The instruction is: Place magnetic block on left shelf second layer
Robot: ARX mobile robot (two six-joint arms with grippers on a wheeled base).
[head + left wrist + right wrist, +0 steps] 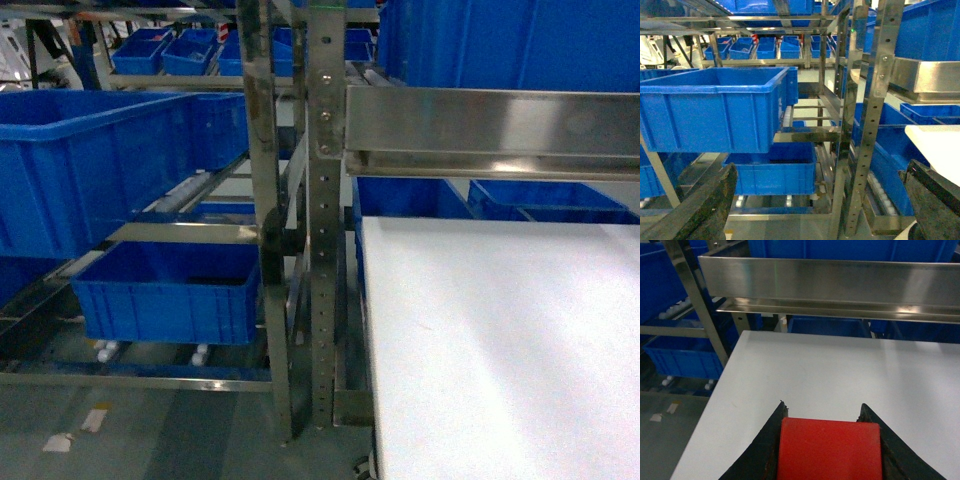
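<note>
Block in the right end effector (829, 440), target tier sitting well off to the left.

Right fingers are gripping the magnetic block (829, 449) on both flanks, closed to its width, over the white table (840, 370); its broad red face is running across the wrist view, no clear long axis. Left end effector (820, 200) is gaping wide and carrying nothing, pointing at the left shelf second layer (805, 134) with its big blue tub (710, 110). Steel upright (325, 230) and a rail (840, 285) are standing between block and tier, so I'm judging the path tight.
</note>
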